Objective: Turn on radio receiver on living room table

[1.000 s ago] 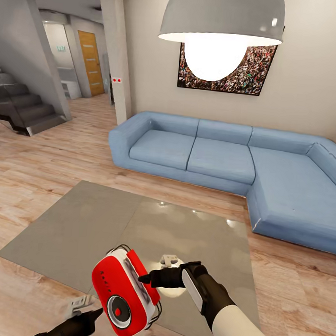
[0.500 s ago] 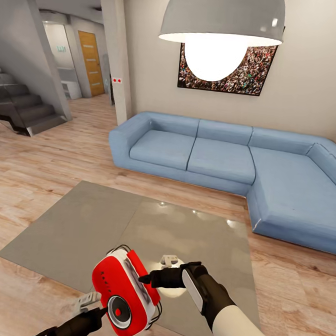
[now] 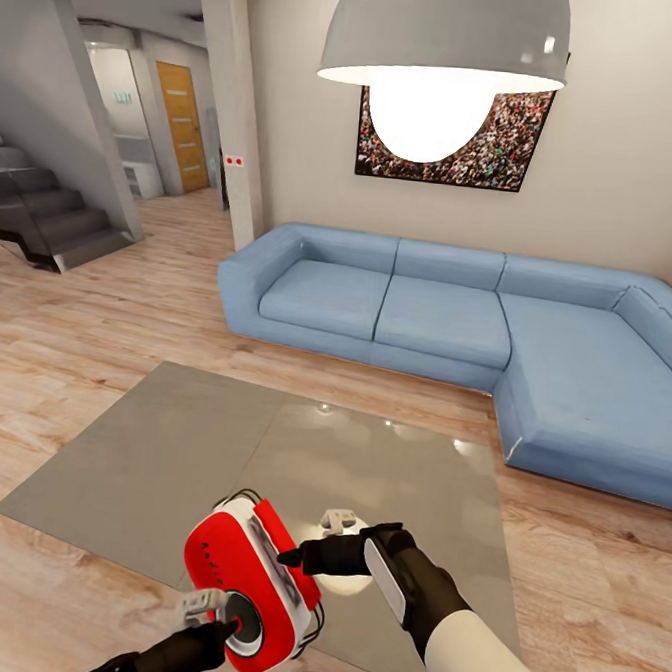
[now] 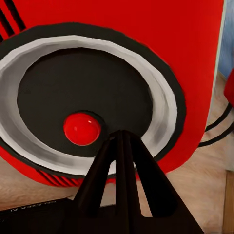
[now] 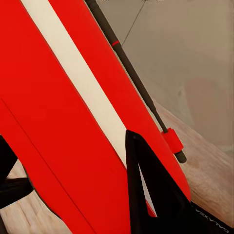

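Right gripper (image 3: 290, 556) clamps the radio receiver (image 3: 249, 583) above the table (image 3: 266, 472); left gripper (image 3: 227, 626), fingers together, touches its dial (image 4: 92, 105) at 6 o'clock.

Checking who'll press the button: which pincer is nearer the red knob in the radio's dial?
Left. The left pincer has its tips at the dial, right beside the red knob. The right pincer is up at the radio's side.
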### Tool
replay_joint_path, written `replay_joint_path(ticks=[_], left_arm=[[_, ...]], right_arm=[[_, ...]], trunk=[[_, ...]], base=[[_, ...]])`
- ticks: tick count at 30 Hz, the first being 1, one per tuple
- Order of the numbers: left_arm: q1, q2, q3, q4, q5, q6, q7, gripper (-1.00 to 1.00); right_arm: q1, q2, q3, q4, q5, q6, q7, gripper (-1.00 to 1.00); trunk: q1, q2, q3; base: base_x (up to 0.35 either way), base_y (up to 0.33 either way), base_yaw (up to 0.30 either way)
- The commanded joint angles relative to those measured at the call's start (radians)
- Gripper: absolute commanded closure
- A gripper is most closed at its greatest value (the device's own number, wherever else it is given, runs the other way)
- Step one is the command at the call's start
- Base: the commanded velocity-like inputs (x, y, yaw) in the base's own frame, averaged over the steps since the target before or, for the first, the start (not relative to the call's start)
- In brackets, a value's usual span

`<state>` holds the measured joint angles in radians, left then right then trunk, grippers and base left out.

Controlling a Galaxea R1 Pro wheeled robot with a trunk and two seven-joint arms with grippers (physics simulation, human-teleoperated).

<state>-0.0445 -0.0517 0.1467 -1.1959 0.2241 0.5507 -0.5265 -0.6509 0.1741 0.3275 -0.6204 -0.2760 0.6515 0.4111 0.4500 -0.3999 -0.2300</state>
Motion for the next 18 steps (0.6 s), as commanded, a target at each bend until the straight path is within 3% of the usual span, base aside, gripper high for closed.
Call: replay_joint_path(ticks=[1,18], left_arm=[[0.0,0.0,-0.004,0.0,0.0,0.0,0.0,1.0],[0.0,0.009,-0.001,-0.003,0.001,-0.001,0.002,1.0]], right_arm=[[0.0,0.0,-0.001,-0.001,-0.022,0.007,-0.005,1.0],[-0.003,0.0,-0.003,-0.001,-0.026,0.007,-0.005,1.0]], trunk=[[0.0,0.0,0.0],[0.0,0.0,0.0]], base=[[0.0,0.0,0.0],[0.0,0.0,0.0]])
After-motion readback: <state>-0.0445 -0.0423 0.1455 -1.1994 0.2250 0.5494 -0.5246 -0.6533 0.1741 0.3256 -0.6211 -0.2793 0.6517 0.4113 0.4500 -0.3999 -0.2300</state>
